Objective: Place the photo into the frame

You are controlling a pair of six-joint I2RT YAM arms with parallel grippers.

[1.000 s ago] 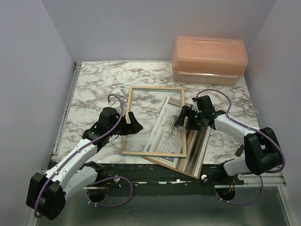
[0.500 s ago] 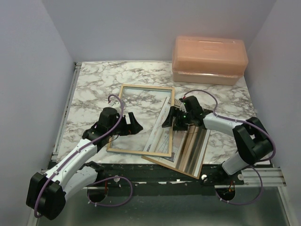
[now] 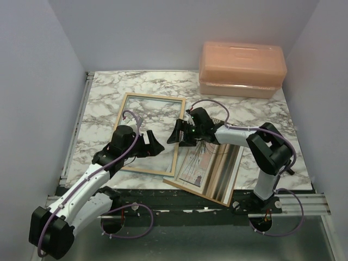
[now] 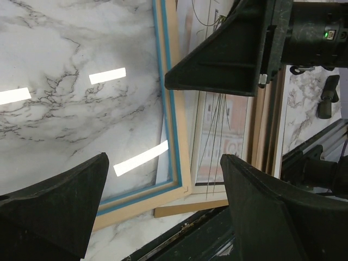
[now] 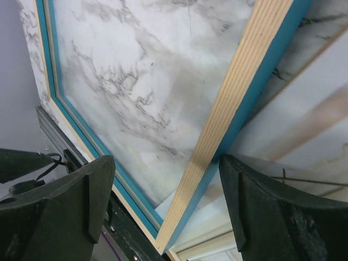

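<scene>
The frame point(image 3: 155, 97) lies wood-coloured side up on the marble table, left of centre. In the left wrist view its near corner point(image 4: 173, 114) shows a blue inner edge. The photo point(image 3: 197, 163) rests just right of the frame, on a brown backing sheet point(image 3: 224, 182). My right gripper point(image 3: 176, 136) is open, its fingers either side of the frame's right rail point(image 5: 239, 92), with the photo point(image 5: 296, 138) under the right finger. My left gripper point(image 3: 157, 145) hovers open over the frame's near part, holding nothing; its wrist view shows the photo point(image 4: 217, 130).
A peach plastic box point(image 3: 242, 68) stands at the back right. The table's dark front edge point(image 4: 212, 228) runs just below the frame's near corner. The two grippers sit close together above the frame's right rail.
The frame has slid left and turned, coming off the photo. My right gripper travelled left with it along its right rail. The left gripper barely shifted.
</scene>
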